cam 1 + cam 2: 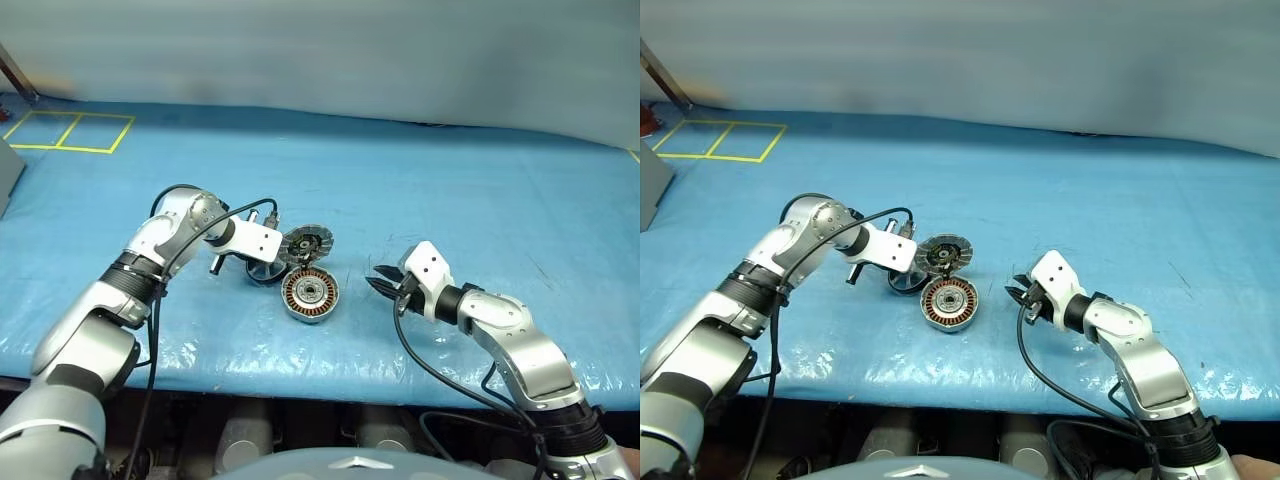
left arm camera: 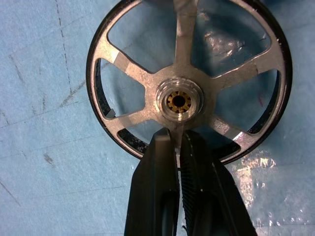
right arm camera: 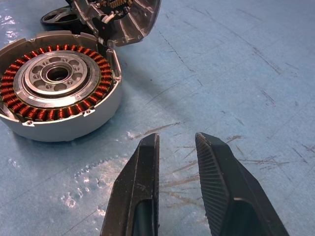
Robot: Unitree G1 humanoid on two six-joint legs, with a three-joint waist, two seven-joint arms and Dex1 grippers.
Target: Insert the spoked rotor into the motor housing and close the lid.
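Evenly and brightly lit from above, with a cool blue cast off the table cover (image 1: 450,180). Soft, short shadows only: a faint one beside the motor housing (image 3: 59,88) in the right wrist view, another under the rim of the spoked rotor (image 2: 189,73). Small white glints on wrinkles of the cover near both wheels. Sharp on the copper windings and silver spokes; softer on the near black fingers (image 2: 162,196). Hazy pale band along the far edge in the head views.
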